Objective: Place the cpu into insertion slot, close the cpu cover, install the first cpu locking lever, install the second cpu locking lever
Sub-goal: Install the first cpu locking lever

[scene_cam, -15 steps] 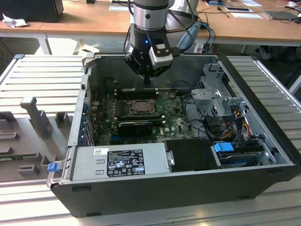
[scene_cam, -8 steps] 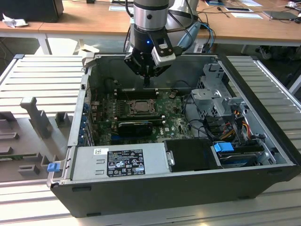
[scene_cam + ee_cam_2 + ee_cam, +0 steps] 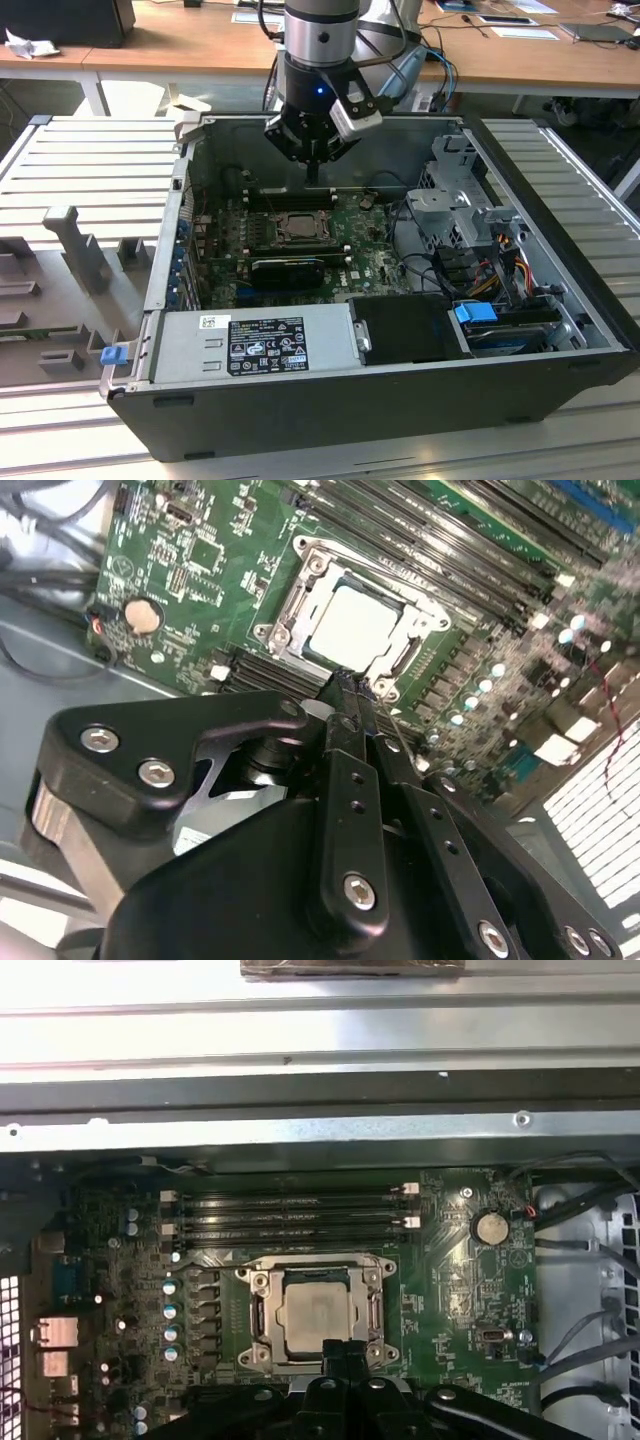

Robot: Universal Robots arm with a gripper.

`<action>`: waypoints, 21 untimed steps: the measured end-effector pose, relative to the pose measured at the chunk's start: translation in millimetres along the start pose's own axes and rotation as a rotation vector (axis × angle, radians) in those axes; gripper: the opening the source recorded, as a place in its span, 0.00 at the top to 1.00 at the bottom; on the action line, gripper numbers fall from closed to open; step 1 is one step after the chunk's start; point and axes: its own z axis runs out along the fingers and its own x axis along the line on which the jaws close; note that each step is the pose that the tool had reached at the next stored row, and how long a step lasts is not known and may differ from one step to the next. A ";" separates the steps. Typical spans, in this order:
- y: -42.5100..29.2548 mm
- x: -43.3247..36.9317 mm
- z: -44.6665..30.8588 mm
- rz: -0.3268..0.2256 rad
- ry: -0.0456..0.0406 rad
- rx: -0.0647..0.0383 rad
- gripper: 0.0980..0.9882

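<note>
The cpu [image 3: 318,1318] lies flat in the motherboard socket with its pale silver top showing; it also appears in the exterior view [image 3: 297,228] and in the second wrist view [image 3: 352,630]. The cpu cover [image 3: 262,1310], a silver metal frame [image 3: 296,592], lies down around the chip. A thin lever rod stands up and away from the socket; it is not latched. My gripper [image 3: 313,176] hangs above the socket's far edge with its black fingers together and nothing between them. In both wrist views the fingertips [image 3: 345,1352] [image 3: 352,686] sit just beside the socket's rim.
The open computer case [image 3: 560,240] has tall metal walls around the motherboard. Memory slots [image 3: 290,1218] lie beside the socket, and a long black card [image 3: 288,268] lies on its near side. A drive cage with cables [image 3: 470,215] stands at the exterior view's right. A power supply [image 3: 250,345] fills the front.
</note>
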 end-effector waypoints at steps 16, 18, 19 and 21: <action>-0.3 2.3 1.4 -0.188 0.0060 -0.004 0.99; -0.4 4.8 2.0 -0.188 0.0060 -0.004 0.99; -0.4 6.2 2.1 -0.188 0.0061 -0.004 0.99; -0.4 8.0 2.2 -0.188 0.0060 -0.004 0.99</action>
